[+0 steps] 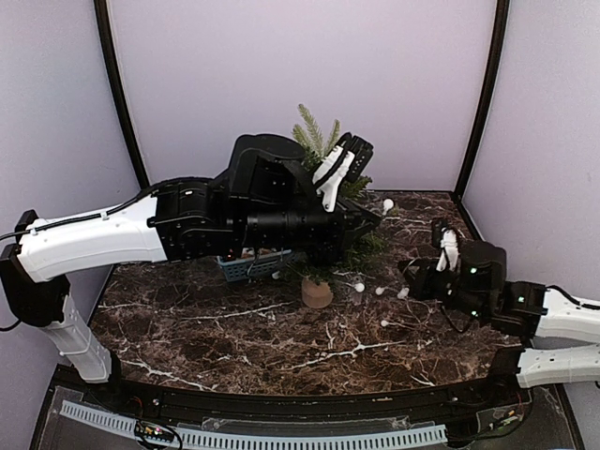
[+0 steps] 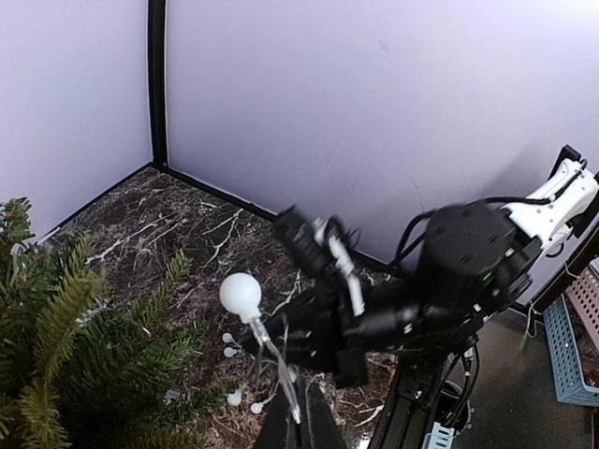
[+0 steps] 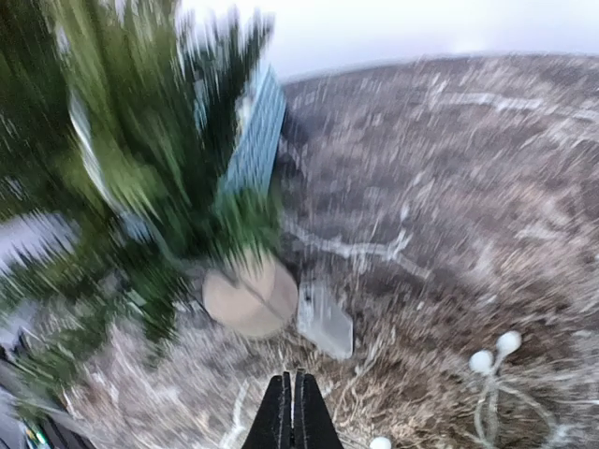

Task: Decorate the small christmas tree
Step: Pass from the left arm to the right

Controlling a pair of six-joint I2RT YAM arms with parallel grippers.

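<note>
small christmas tree (image 1: 317,139) stands upright at mid-back of the table (image 1: 206,328), long axis vertical, tip up, wooden base down. blue basket (image 1: 246,267) just left of it. left end effector (image 2: 298,426) closed on white bulb string (image 2: 241,294) by the treetop. right end effector (image 3: 293,412) closed on nothing, low over the table.

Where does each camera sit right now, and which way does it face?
Top: fixed above and behind the bases, facing the back wall; shows the table, left arm, right arm, tree.
Left wrist: high beside the tree, looking down across the table at the right arm; left gripper shut on the light string.
Right wrist: low, blurred, facing the tree's base and the basket; right gripper shut, empty.
Shared: all see the tree; top and right wrist share the basket.
</note>
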